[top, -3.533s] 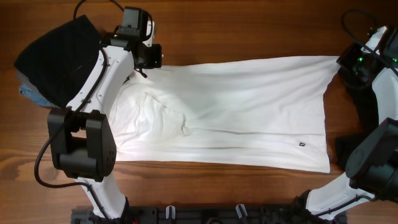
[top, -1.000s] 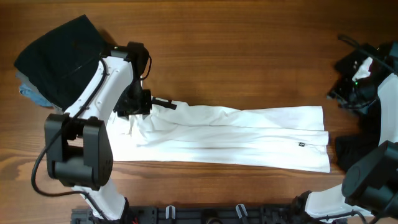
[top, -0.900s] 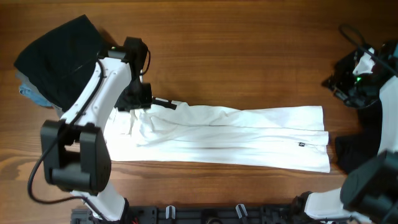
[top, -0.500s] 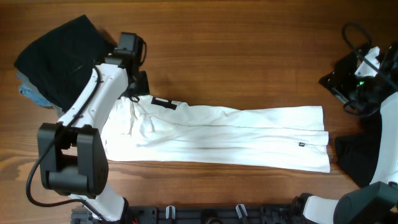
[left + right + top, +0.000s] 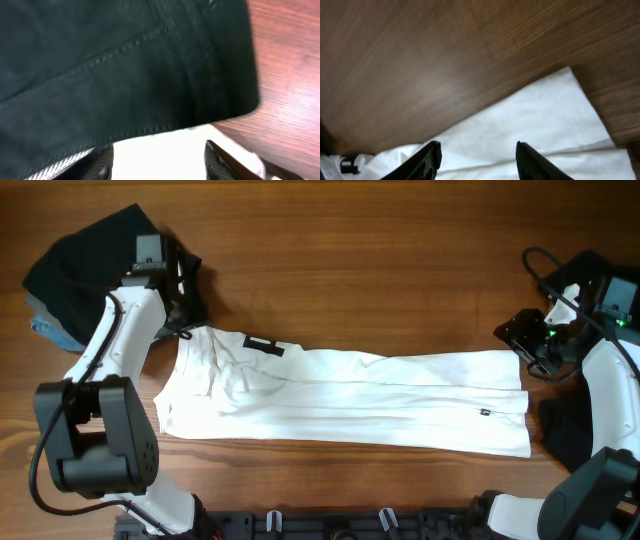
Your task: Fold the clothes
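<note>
The white T-shirt lies in a long folded strip across the table, its black striped print at the upper left and its small black hem tag near the right end. My left gripper hovers open at the strip's upper left corner, beside the black clothes pile. In the left wrist view the gripper has white cloth below it and black fabric ahead. My right gripper stands open over the shirt's top right corner, holding nothing.
A blue cloth peeks from under the black pile at the far left. Another black garment lies at the right edge by the right arm's base. Bare wooden table stretches behind the shirt.
The shirt's far half has come down over its near half into a narrow strip. My left gripper has let go and moved left towards the black pile. My right gripper has moved left towards the shirt's corner.
</note>
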